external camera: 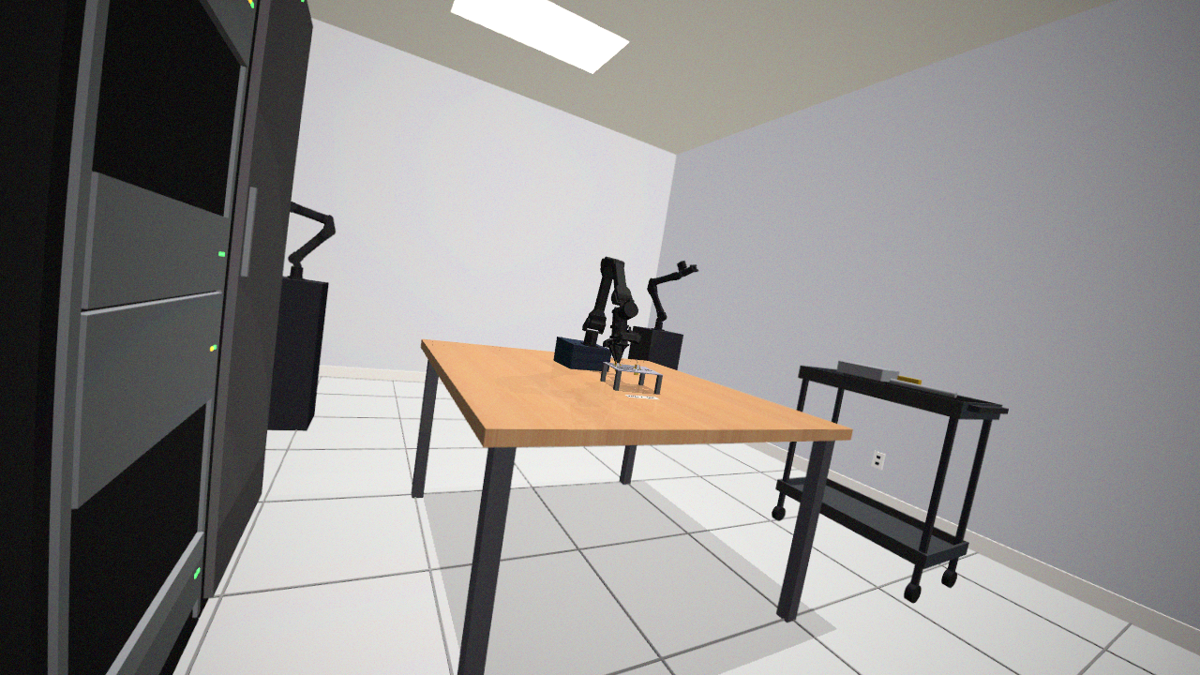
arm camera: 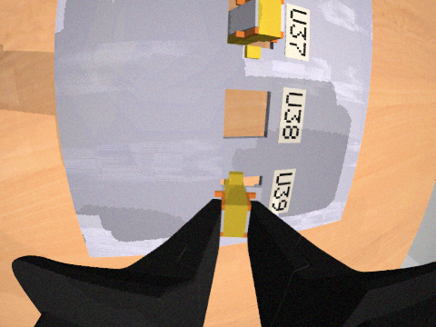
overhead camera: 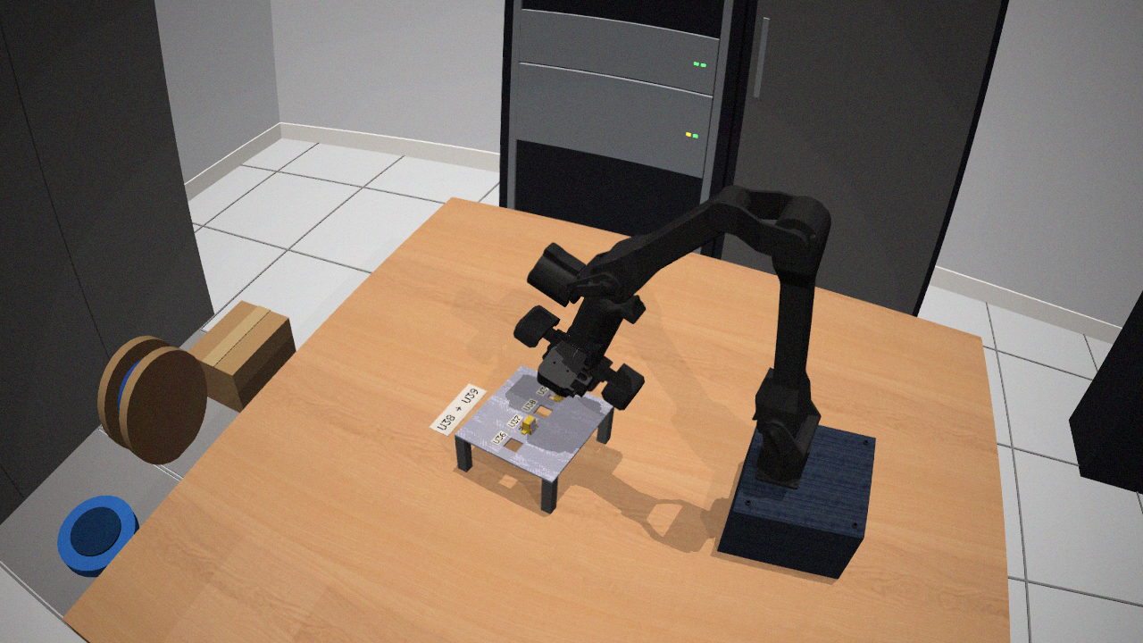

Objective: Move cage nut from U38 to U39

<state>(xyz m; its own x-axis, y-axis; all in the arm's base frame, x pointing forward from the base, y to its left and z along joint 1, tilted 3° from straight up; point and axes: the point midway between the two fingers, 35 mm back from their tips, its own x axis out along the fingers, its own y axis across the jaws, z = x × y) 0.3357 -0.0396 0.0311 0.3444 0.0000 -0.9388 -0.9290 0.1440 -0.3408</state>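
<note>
Leftmost, beyond the edge of the wooden desk (overhead camera: 320,520) (external camera: 637,419): one blue ring-shaped item (overhead camera: 63,537), one brown-flanged spool (overhead camera: 163,404), one cardboard box (overhead camera: 231,344). On the desk, next: one pale card (overhead camera: 459,411) (external camera: 639,397), lettered U38 and U39, flat beside the rail plate. Then the rail plate (overhead camera: 479,428) (arm camera: 136,113) itself, grey, raised on dark legs, its holes labelled U36 to U39.

Hole U36 (overhead camera: 513,444), open. The other nut (overhead camera: 528,424) (arm camera: 256,23), yellow, grey and orange, standing at U37. Hole U38 (overhead camera: 543,410) (arm camera: 246,113), open, wood visible through it. The cage nut (overhead camera: 557,396) (arm camera: 234,218), yellow with orange edges, at U39, partly covering the opening; I cannot tell whether it sits square or its wings are open below. The black claw (overhead camera: 563,393) (external camera: 617,362) (arm camera: 234,209) is narrow, gripping that nut on both sides. Rightmost on the desk: one dark blue base block (overhead camera: 846,480) (external camera: 570,352), carrying the black arm (overhead camera: 793,320) (external camera: 615,273).
</note>
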